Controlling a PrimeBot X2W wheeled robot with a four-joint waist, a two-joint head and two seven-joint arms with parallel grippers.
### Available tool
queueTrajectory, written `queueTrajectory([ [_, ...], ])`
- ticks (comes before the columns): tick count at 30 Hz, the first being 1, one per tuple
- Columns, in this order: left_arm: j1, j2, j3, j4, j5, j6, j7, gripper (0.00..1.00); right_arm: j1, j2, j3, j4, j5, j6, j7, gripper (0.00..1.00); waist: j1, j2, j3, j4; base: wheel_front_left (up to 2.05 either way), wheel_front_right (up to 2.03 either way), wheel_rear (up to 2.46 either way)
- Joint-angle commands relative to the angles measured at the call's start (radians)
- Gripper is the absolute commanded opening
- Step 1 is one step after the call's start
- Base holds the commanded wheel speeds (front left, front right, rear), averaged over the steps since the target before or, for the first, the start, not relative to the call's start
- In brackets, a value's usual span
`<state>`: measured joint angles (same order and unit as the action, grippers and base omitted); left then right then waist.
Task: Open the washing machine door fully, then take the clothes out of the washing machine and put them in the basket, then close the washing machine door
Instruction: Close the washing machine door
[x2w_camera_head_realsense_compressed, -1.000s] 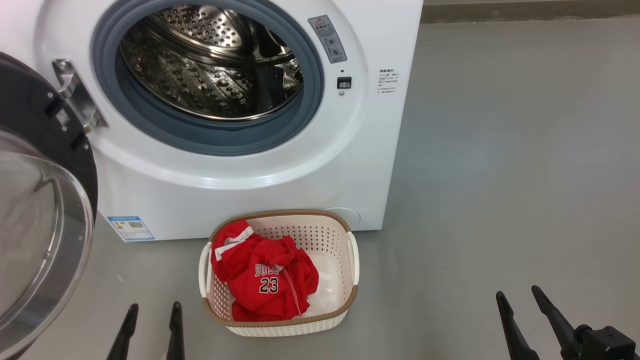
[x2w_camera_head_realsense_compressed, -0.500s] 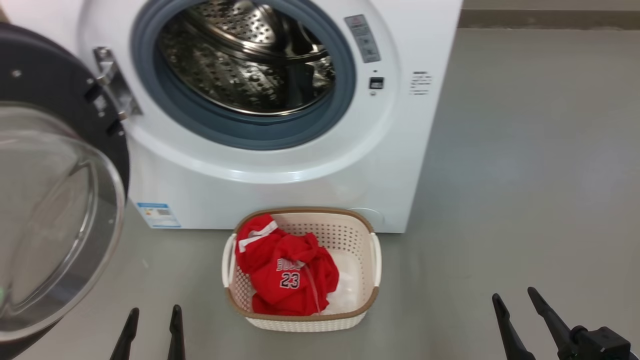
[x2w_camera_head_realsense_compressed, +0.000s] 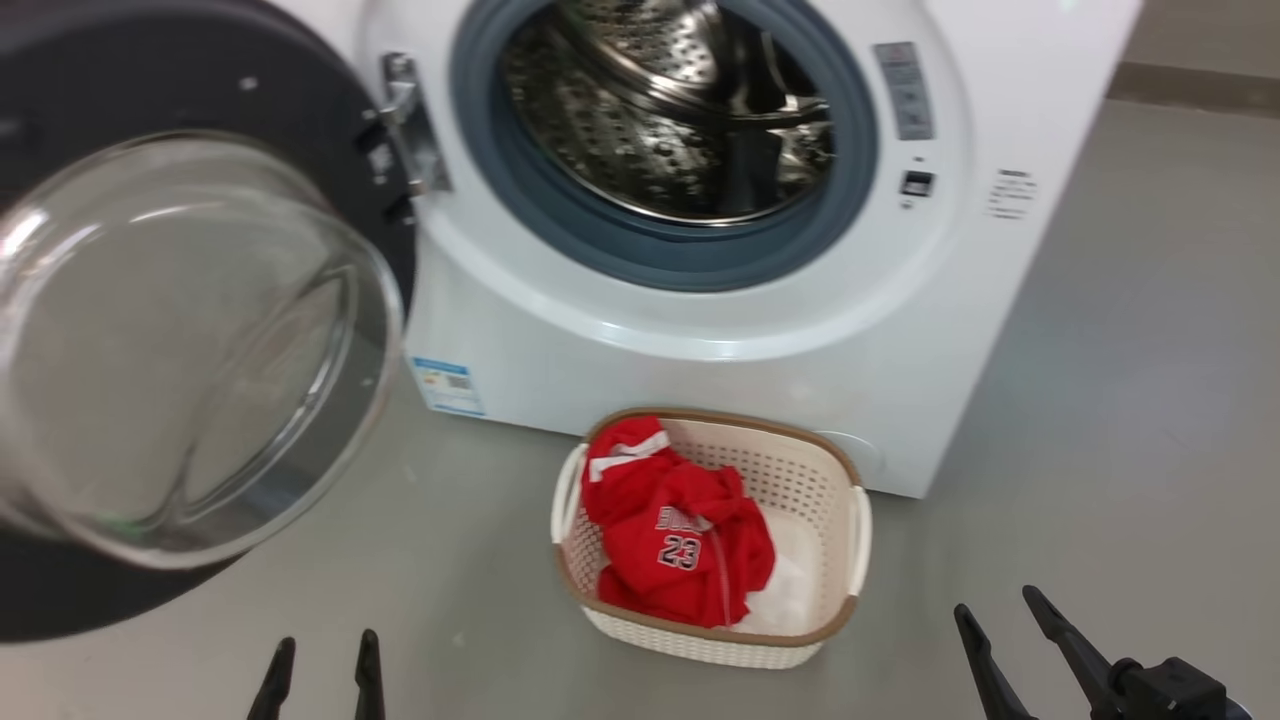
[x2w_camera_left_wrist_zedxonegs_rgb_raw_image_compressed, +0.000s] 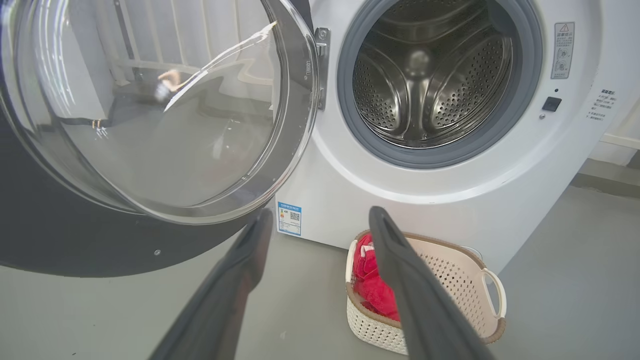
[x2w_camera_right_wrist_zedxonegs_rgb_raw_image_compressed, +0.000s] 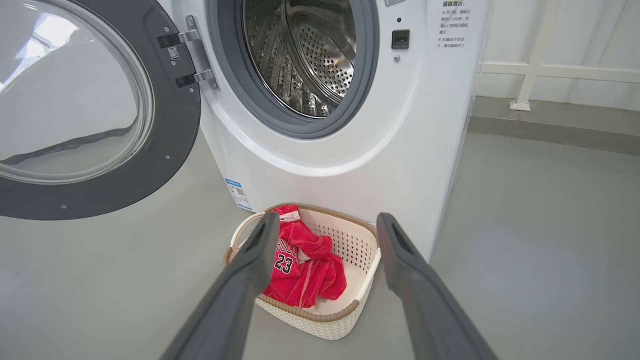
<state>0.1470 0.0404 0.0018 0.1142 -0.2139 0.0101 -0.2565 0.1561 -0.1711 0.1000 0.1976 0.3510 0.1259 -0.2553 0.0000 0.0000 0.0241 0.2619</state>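
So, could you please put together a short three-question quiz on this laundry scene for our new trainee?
1. True or false: the clothes lie in the basket.
2. Pick one. The washing machine door is: A) shut; B) swung wide open; C) lying flat on the floor.
3. Fill in the blank: the jaws of the left gripper stand ____, with nothing between them.

Key: 1 true; 2 B; 3 open.
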Motion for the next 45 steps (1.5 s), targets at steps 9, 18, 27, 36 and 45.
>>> queueTrajectory([
  [9, 0.000, 0.010, 0.006, -0.022, -0.027, 0.024, -0.005, 1.00, -0.059, -0.038, 0.060, -0.008, 0.007, 0.005, -0.006, 1.00, 0.0000, 0.0000, -0.012, 0.194, 0.00, 0.00, 0.00],
  [18, 0.021, 0.010, 0.006, -0.057, -0.079, 0.074, -0.005, 1.00, -0.135, -0.075, 0.150, 0.016, 0.019, 0.005, -0.006, 1.00, 0.0000, 0.0000, 0.016, 0.247, 0.00, 0.00, 0.00],
  [27, 0.042, 0.010, 0.000, -0.096, -0.108, 0.109, -0.005, 1.00, -0.199, -0.091, 0.205, 0.041, 0.039, 0.005, -0.006, 1.00, 0.0000, 0.0000, 0.029, 0.257, 0.00, 0.00, 0.00],
  [36, 0.035, 0.010, 0.004, -0.100, -0.110, 0.103, -0.005, 0.89, -0.200, -0.089, 0.208, 0.045, 0.046, 0.005, -0.006, 1.00, 0.0000, 0.0000, 0.027, 0.256, 0.00, 0.00, 0.00],
  [45, -0.025, 0.010, 0.064, -0.195, -0.115, 0.049, -0.005, 0.00, -0.183, -0.078, 0.186, 0.035, 0.038, 0.005, -0.006, 1.00, 0.0000, 0.0000, 0.041, 0.255, 0.00, 0.00, 0.00],
])
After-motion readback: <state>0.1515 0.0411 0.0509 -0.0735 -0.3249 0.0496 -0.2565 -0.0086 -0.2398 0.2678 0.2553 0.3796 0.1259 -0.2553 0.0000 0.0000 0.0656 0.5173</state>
